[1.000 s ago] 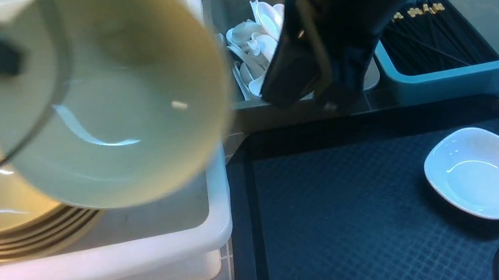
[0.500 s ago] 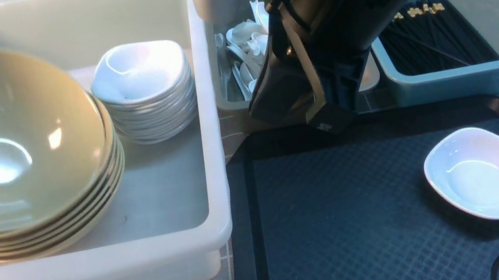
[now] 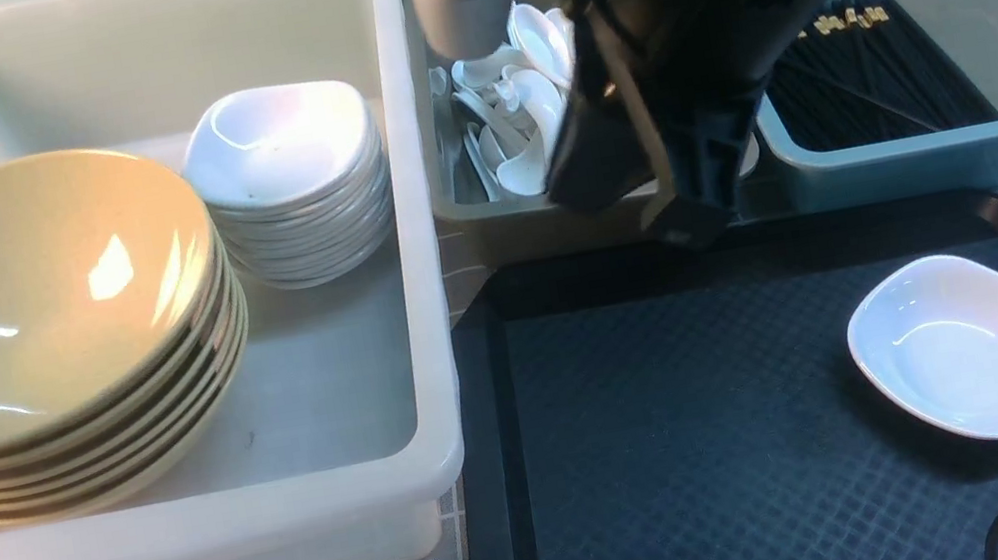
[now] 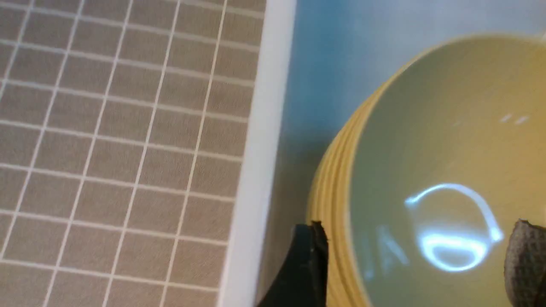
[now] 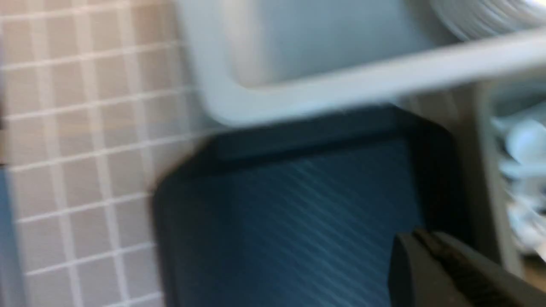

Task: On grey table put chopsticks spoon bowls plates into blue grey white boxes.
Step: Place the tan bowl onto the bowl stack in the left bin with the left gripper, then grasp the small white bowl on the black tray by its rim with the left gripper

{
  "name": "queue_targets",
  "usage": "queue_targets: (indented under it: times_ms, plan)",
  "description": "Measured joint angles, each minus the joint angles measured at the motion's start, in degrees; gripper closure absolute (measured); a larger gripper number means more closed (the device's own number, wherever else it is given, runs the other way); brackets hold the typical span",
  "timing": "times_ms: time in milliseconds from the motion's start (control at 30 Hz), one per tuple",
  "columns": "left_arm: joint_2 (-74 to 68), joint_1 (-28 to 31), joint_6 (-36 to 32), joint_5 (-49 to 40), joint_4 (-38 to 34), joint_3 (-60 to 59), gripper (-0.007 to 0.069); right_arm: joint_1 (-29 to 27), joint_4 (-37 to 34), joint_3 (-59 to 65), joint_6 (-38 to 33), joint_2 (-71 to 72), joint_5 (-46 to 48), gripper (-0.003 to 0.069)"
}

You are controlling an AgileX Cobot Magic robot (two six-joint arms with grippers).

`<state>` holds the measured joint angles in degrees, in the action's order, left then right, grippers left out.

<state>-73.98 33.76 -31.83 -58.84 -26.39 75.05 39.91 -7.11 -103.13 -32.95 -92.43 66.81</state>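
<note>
Front view: bowls are sitting stacked in the white box; one plate is waiting on the tray.
Left end effector is hanging released, fingers straddling the stack's rim, likely letting the top one nest flat. Right end effector, grip impossible to tell, is hovering with the plate off to its right.

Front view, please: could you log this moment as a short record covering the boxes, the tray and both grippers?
white box: stack of bowls, stack of plates beside it
grey box: spoons
blue box: chopsticks
black tray: lone plate near its right end
left gripper: open, fingers either side of the top bowl's rim
right gripper: over the tray's far edge, state unclear
</note>
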Motion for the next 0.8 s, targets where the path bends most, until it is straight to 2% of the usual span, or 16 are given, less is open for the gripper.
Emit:
queue_targets:
  times_ms: [67, 133, 200, 267, 467, 500, 633, 800]
  plan:
    - [2.1, -4.2, 0.6, -1.9, -1.4, 2.2, 0.0120, 0.0, 4.7, 0.0, 3.4, 0.7, 0.0, 0.0641]
    - [3.6, -12.2, -0.1, -3.3, -3.3, 3.3, 0.0175, 0.0, 10.2, 0.0, 8.6, 2.0, 0.0, 0.0640]
    - [3.8, -21.7, -0.8, -4.1, -3.7, 3.4, 0.0248, -0.5, 12.2, 0.5, 11.1, 3.4, 0.0, 0.0638]
    - [2.3, -34.4, -1.4, -4.4, -2.6, 3.4, 0.0329, -2.8, 13.2, 2.7, 14.8, 6.4, 0.0, 0.0637]
    - [-5.8, -57.9, -0.7, -0.2, 3.3, 3.4, 0.0517, -10.1, 14.6, 11.9, 21.3, 16.1, 0.0, 0.0634]
    - [-6.2, -58.7, -0.5, 0.6, 3.7, 3.4, 0.0521, -11.0, 14.6, 13.3, 21.8, 17.3, 0.0, 0.0634]
    - [-15.4, -71.1, 1.5, 8.9, 6.7, 4.7, 0.0574, -15.7, 14.7, 23.2, 24.0, 23.8, 0.0, 0.0631]
    - [-27.1, -78.0, 4.4, 11.9, 8.9, 11.4, 0.0574, -18.7, 14.7, 33.2, 24.4, 30.6, 0.0, 0.0629]
